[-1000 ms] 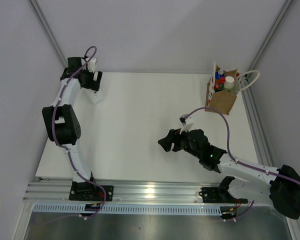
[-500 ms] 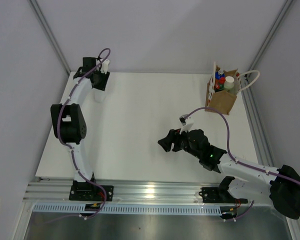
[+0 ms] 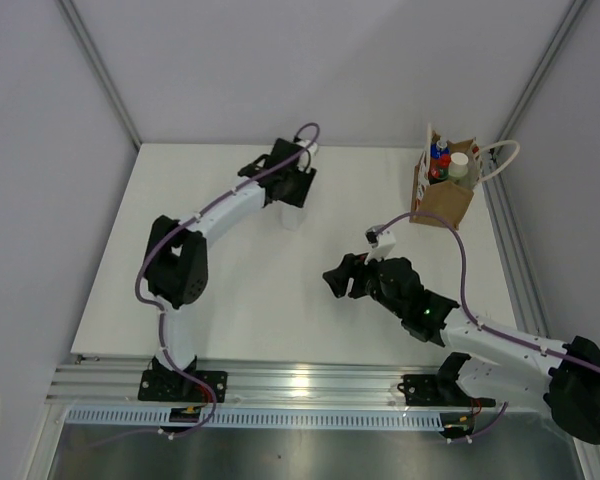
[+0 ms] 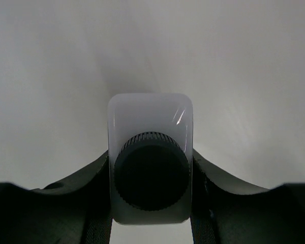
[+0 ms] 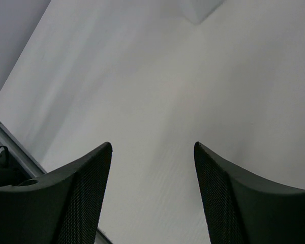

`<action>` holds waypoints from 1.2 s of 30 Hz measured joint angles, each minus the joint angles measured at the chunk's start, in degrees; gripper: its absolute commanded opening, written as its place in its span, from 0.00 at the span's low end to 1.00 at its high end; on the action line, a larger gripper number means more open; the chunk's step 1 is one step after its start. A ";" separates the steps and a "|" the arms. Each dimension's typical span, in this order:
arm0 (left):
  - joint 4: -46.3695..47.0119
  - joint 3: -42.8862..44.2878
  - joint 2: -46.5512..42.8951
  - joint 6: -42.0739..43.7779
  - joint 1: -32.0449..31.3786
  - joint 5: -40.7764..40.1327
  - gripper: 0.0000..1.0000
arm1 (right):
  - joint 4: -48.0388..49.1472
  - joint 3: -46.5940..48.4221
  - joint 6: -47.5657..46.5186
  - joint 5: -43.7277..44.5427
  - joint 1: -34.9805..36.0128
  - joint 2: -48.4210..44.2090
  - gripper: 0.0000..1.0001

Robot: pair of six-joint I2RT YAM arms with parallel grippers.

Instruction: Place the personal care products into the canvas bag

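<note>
Through the top camera, I am watching the left gripper (image 3: 291, 198) reaching over the far middle of the table (image 3: 230, 290) and clamping the clear square bottle (image 3: 293, 216). I cannot tell whether the bottle is lifted. The canvas bag (image 3: 443, 208) is standing well apart at the far right, with the orange-red bottle (image 3: 439, 152) and the olive-green bottle (image 3: 460, 166) showing at its mouth. That opening is looking crowded to me, so the third bottle could be catching the rim and tipping the bag. The right gripper (image 3: 336, 282) is hovering between the two, risking a brush between the arms.

Through the left wrist camera, the fingers (image 4: 94, 178) are pressing both sides of the bottle beside its black cap (image 4: 151, 178). The walls are looking smooth, so a quick swing could be loosening it.

Through the right wrist camera, the jaws are standing partly apart, gripping nothing, above bare table.
</note>
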 measured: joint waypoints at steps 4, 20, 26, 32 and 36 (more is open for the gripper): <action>0.17 -3.26 -2.49 -3.56 -10.60 -2.67 0.01 | -2.29 0.02 -1.14 4.50 0.00 -4.02 0.70; -4.22 -12.57 -11.13 -16.52 -29.64 -10.14 0.17 | -7.85 -2.99 -1.40 22.08 0.00 -27.67 0.71; -4.63 -12.57 -11.13 -18.58 -32.83 -12.57 0.40 | -8.28 -3.45 -1.42 25.20 0.00 -29.46 0.71; -4.70 -12.57 -11.13 -19.82 -33.20 -12.96 0.69 | -9.09 -3.45 -1.68 26.45 0.00 -28.68 0.71; -3.91 -12.57 -11.15 -20.48 -33.16 -13.42 0.83 | -9.09 -3.45 -1.73 26.51 0.00 -28.68 0.71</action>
